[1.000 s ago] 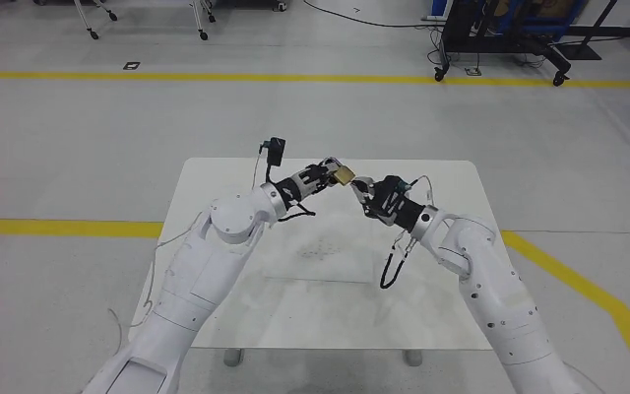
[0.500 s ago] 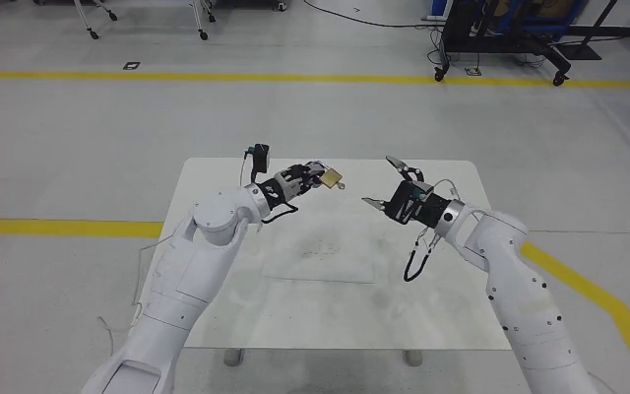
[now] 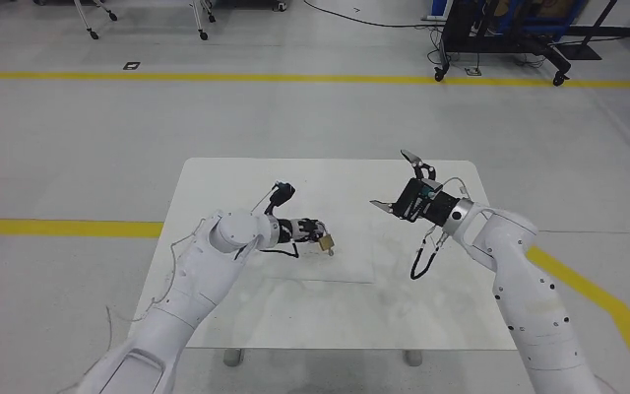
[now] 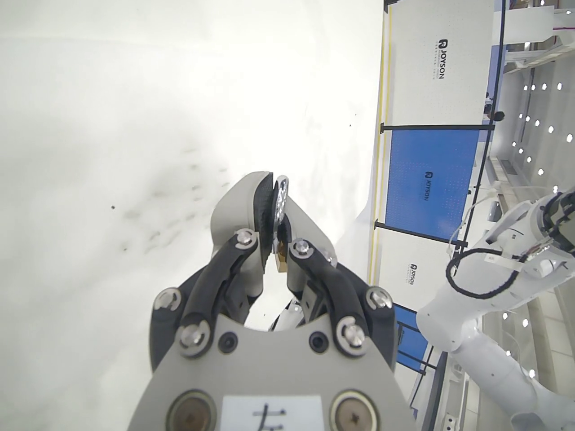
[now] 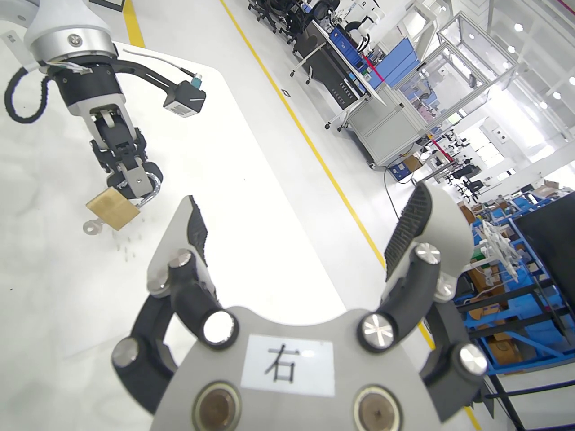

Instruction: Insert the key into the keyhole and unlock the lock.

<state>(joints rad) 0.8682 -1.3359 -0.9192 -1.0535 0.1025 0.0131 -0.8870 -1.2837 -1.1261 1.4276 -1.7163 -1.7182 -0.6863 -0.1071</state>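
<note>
Left gripper [image 5: 134,181]: clenched on lock [image 5: 112,213], over table [image 3: 226,295]; right gripper [image 5: 305,204]: released, empty. Judged past insertion, with key [image 5: 92,226] in keyhole. Next: grip key head, turn.

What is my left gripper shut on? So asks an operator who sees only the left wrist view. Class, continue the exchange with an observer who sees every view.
Observer: The left gripper pinches the silver shackle of a brass padlock; the body hangs just beyond it, low over the table.
Operator: Where is the key?
Observer: The key is already in the padlock, its head sticking out of the body's far end.
Operator: And the other gripper?
Observer: The right gripper is open and holds nothing, over the table's right side, well apart from the padlock.
</note>
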